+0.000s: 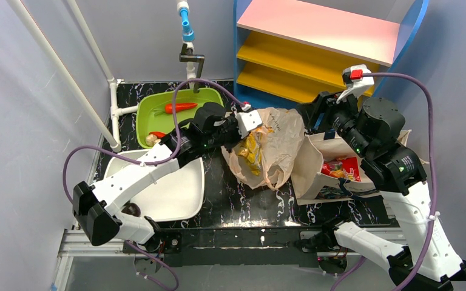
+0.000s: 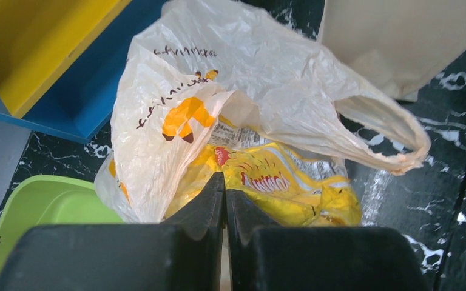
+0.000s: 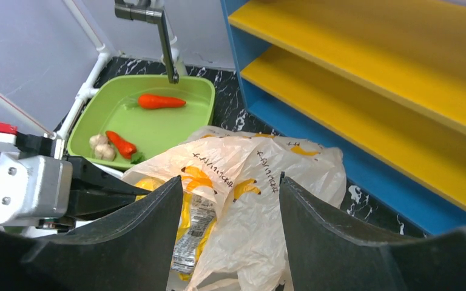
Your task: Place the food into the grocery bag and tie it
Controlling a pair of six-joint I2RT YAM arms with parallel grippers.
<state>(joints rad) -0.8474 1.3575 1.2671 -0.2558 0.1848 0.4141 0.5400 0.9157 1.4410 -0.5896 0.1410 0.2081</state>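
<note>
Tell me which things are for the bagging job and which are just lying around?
For the job: grocery bag; yellow packet in its mouth; orange-red vegetable and red piece, both in the green tray.
Just lying about: canvas tote; shelf; tap.

Near-left base: the left arm (image 1: 151,167) stretches up and to the right across the table, forearm nearly straight and wrist held low. Its left gripper (image 2: 225,185) is closed, the dark fingers (image 2: 200,209) pressed together along their inner faces. Whether anything thin is pinched between them is unclear. Near-right base: the right arm (image 1: 412,200) rises, folds at the elbow and turns its wrist leftward. The right gripper (image 3: 230,182) is parted, both fingers level and set wide, angled only slightly downward.
</note>
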